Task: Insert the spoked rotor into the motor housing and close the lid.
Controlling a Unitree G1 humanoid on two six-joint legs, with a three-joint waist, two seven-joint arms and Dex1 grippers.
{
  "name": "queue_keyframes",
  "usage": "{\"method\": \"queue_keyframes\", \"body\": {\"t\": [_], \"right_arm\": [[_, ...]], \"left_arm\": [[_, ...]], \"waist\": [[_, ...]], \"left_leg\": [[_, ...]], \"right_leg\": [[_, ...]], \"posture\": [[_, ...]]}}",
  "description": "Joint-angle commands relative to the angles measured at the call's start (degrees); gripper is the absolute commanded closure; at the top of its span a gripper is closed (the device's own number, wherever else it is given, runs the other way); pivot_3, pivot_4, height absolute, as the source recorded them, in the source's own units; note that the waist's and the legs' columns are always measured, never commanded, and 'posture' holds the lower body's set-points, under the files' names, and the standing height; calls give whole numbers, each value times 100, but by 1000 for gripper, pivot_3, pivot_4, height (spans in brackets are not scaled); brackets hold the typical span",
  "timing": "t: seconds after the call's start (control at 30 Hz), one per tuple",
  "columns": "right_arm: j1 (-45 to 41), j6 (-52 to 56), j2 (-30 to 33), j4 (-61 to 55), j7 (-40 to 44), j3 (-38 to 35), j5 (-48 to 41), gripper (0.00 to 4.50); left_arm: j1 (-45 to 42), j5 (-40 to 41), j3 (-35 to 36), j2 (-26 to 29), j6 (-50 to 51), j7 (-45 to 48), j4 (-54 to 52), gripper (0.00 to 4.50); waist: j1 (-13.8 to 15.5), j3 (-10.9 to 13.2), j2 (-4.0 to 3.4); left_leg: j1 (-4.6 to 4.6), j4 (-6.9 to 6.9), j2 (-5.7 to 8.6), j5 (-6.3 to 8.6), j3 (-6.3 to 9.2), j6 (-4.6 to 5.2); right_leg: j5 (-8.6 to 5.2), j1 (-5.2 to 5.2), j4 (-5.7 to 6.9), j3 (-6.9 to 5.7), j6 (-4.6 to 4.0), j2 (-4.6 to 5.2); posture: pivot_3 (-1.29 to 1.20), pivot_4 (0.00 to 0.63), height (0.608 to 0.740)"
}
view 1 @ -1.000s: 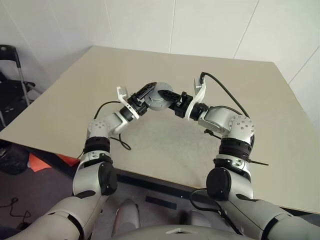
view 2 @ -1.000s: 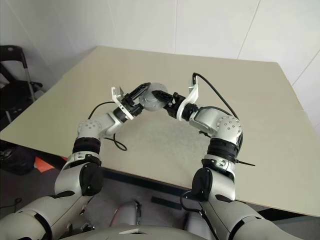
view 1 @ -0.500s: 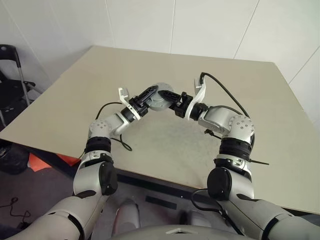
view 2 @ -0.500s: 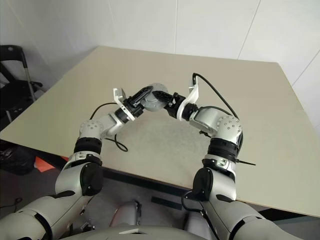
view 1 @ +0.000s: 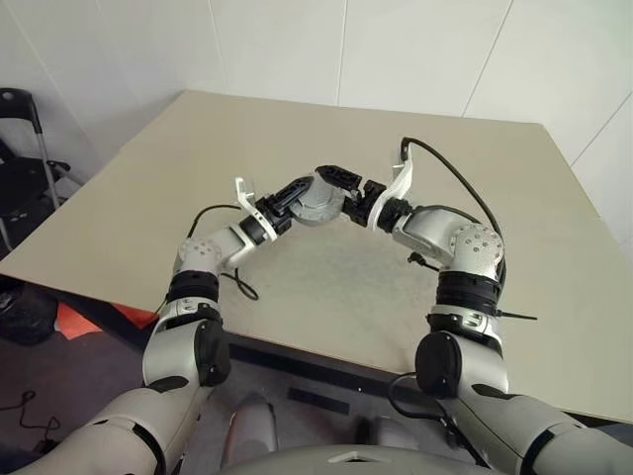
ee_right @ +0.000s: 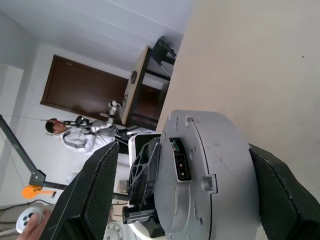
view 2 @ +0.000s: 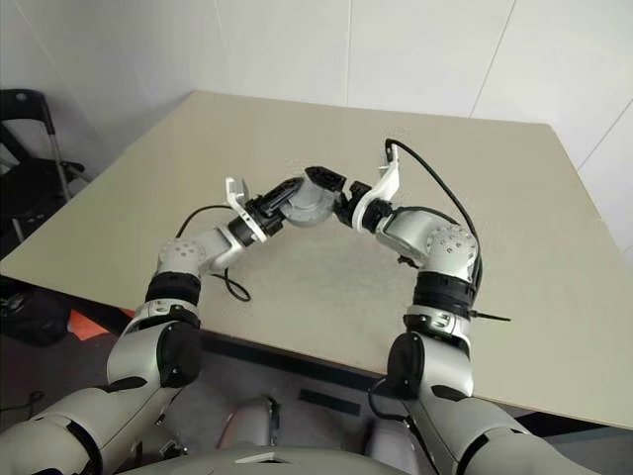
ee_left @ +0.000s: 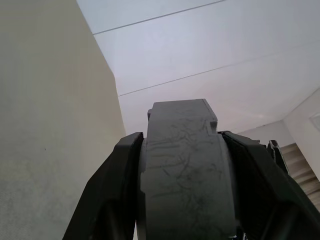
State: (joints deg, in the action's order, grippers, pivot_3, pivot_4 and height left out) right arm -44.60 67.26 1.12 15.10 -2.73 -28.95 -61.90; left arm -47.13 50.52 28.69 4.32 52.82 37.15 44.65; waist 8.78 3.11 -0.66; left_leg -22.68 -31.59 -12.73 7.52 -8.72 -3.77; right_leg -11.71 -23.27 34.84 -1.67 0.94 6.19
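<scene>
The motor housing (view 1: 318,201) hangs in the air above the middle of the beige worktop (view 1: 297,148), held between my two arms and well clear of the surface. It is a round grey puck, and its rim (ee_left: 186,165) looks scuffed and scratched where I see it edge-on between the fingers.

My left jaws (view 1: 297,195) are clamped on it — in the left wrist view one black finger (ee_left: 112,187) presses against one flat face of the puck and the other finger against the opposite face, with no gap on either side. So the left jaws grasp the housing across its thickness, part-way open because the puck fills them.

My right jaws (view 1: 348,190) stand spread wide around the far-right side of the same puck. In the right wrist view a finger (ee_right: 92,200) stands off to one side of the housing and its partner off to the other, the left-hand one with a clear gap between pad and metal, the right-hand one with no gap to be seen; the flat grey face (ee_right: 220,175) of the housing, with a small connector slot (ee_right: 179,162) in its rim, sits between them. The right jaws are released.

Beyond the worktop's far-left corner a dark chair (view 1: 25,148) stands by the white wall, and the right wrist view catches a person (ee_right: 75,135) in the distant background.
</scene>
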Motion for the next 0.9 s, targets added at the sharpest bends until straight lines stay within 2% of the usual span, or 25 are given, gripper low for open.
{"method": "queue_keyframes", "body": {"t": [0.03,0.27,0.53,0.9], "right_arm": [[-13,-340,104,-182,125,183,217,47],[65,-559,185,-95,168,307,497,47],[91,-613,202,-63,262,363,608,47],[53,-648,192,33,366,423,761,47]], "left_arm": [[-161,-67,85,102,-433,-6,11,2303],[-271,-26,566,429,-1097,-255,483,2303],[-353,-74,1336,1092,-2497,-935,1303,2303],[-445,-455,1351,1285,-3083,-1487,1899,2303]], "waist": [[0,0,0],[-14,0,0],[-6,0,1],[21,-1,3]], "left_leg": [[0,-1,0,0,0,0],[-1,-9,-3,0,2,0],[-4,-11,-3,0,7,0],[-17,-34,-6,1,19,0]], "right_leg": [[0,0,0,0,0,0],[6,0,1,0,0,-1],[6,1,0,-3,-1,-1],[11,6,2,-14,2,1]], "posture": [[0,0,740],[0,0,740],[0,0,740],[0,0,740]]}}
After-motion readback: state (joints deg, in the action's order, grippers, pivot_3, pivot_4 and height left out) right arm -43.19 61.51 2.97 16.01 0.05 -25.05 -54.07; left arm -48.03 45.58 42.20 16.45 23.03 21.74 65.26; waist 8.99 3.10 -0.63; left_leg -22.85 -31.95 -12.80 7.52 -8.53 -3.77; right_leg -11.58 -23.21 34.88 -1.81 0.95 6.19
